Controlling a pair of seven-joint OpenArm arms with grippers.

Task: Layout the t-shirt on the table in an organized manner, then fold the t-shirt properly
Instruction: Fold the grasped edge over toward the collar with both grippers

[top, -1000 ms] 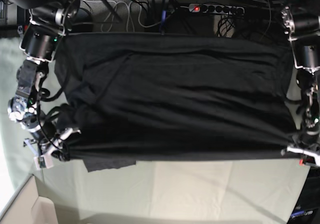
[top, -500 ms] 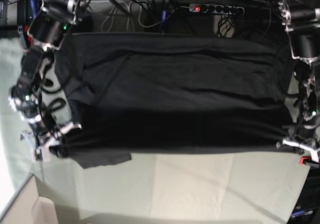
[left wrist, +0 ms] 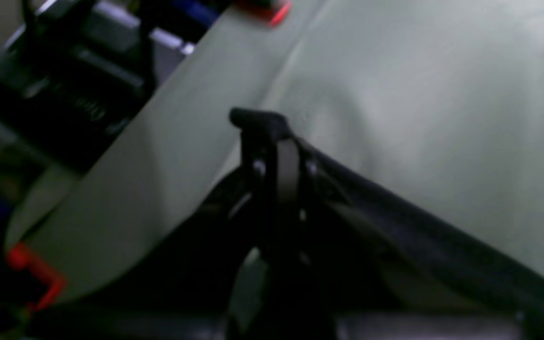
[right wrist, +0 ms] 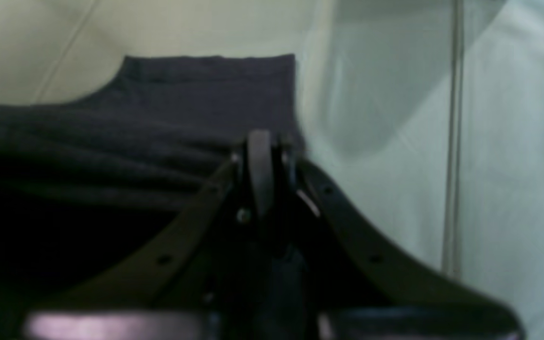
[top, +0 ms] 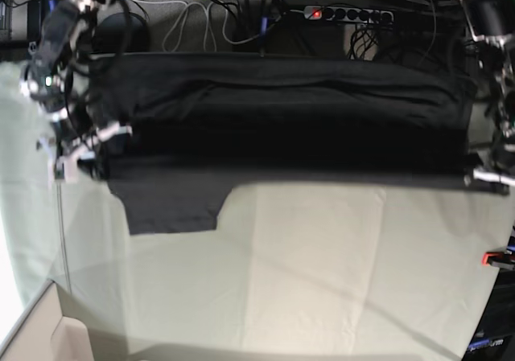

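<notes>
Base view: T-shirt point(top: 282, 148) stretched between two grippers
Its dark fabric spans the worktop point(top: 322, 297), a flap lying flat.

Left wrist view: fabric pinched
The left gripper point(left wrist: 276, 137) is closed on the t-shirt.

Right wrist view: matching grip
The right gripper point(right wrist: 267, 141) clamps the t-shirt.

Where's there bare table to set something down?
Bare: the table nearest the base camera, between the shirt's near edge and that view's bottom; also a strip outside the flap at the right pincer. Crowded: behind that edge, the t-shirt spans both pincers.
</notes>
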